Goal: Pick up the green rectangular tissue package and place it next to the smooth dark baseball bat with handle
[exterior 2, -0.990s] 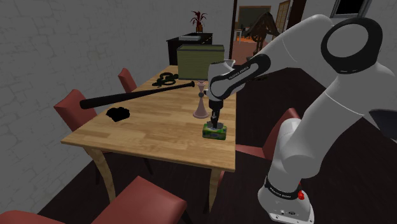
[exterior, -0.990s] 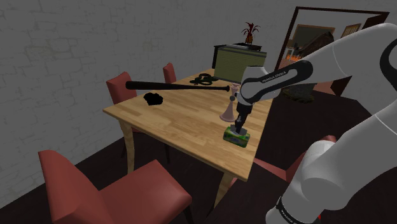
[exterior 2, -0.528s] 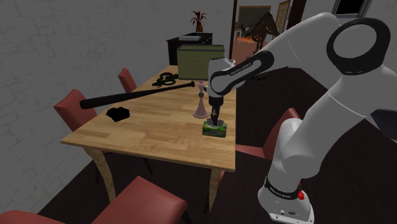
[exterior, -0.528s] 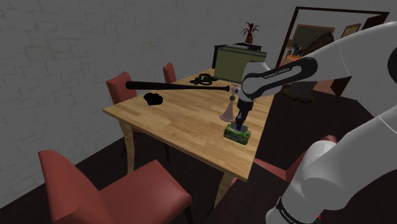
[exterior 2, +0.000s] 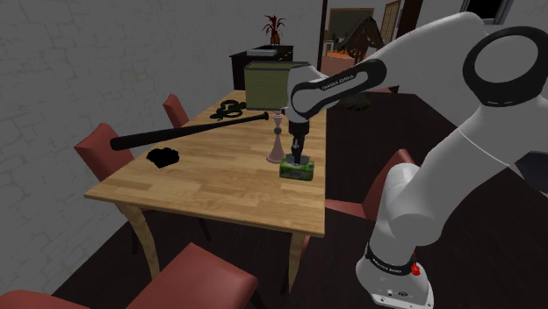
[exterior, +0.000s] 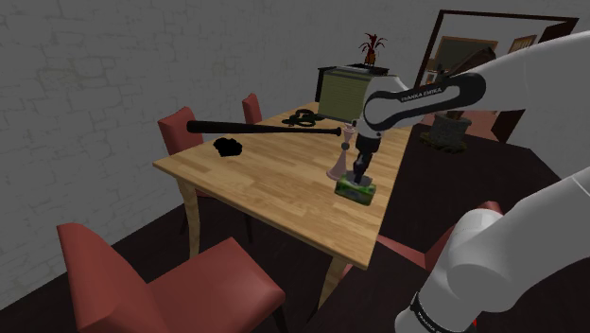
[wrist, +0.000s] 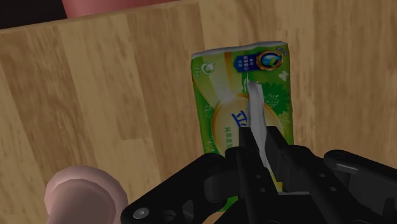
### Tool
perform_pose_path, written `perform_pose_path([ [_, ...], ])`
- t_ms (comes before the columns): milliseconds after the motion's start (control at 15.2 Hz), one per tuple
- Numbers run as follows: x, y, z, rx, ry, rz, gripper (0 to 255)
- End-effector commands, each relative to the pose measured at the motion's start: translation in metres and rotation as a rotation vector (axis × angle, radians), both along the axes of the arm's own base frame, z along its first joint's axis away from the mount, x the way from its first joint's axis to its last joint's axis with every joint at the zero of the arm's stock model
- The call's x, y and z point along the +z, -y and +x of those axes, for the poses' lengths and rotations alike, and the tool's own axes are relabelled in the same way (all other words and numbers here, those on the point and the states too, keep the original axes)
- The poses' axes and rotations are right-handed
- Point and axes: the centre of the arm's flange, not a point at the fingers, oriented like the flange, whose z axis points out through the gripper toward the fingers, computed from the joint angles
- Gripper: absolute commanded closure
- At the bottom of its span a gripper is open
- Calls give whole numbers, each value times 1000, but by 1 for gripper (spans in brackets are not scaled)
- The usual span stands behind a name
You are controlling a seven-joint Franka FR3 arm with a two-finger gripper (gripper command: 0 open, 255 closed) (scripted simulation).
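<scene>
The gripper [wrist: 257, 141] was clenched on the green tissue package [wrist: 236, 83]. In the wrist view its two black fingers [wrist: 242, 159] closed from either side on the white strip that ran along the middle of the package's top face. The grasp sat roughly over the centre of the package.

In the shoulder view the gripper pointed straight down, with the package directly beneath it at 6 o'clock, near the edge of the surface [exterior: 274, 184] closest to the arm. Whether the package had cleared the wood or was resting on it could not be told.

A pink pedestal stand [exterior: 338, 166] stood just beside the package at 10 o'clock in the shoulder view, apart from it. Further out along the same 10 o'clock line, well apart, the dark baseball bat [exterior: 255, 129] lay across the far part of the surface. Its thin handle end was nearer the gripper and its thick end pointed away towards 9 o'clock. A black lump [exterior: 228, 147] lay near the bat's thick end, at 6 o'clock from it.

Judgement of step: the grasp appeared complete, and the lift and carry were in hand.

The next move called for the following:
- Raise the package high enough to pass the pink pedestal stand.
- Travel towards 10 o'clock.
- Lower onto bare wood beside the bat, clear of the black lump.
- Release only once the package lies flat.

Caution: the hold was on a narrow strip, so the package could tilt or swing. A slow carry was advisable.
</scene>
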Motion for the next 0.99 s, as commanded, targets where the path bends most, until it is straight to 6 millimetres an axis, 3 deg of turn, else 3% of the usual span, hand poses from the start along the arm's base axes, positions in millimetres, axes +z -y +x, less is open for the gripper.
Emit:
perform_pose_path([
  [0, 10, 0, -1, 0, 0, 0, 255],
  [924, 84, 0, -1, 0, 0, 0, 255],
])
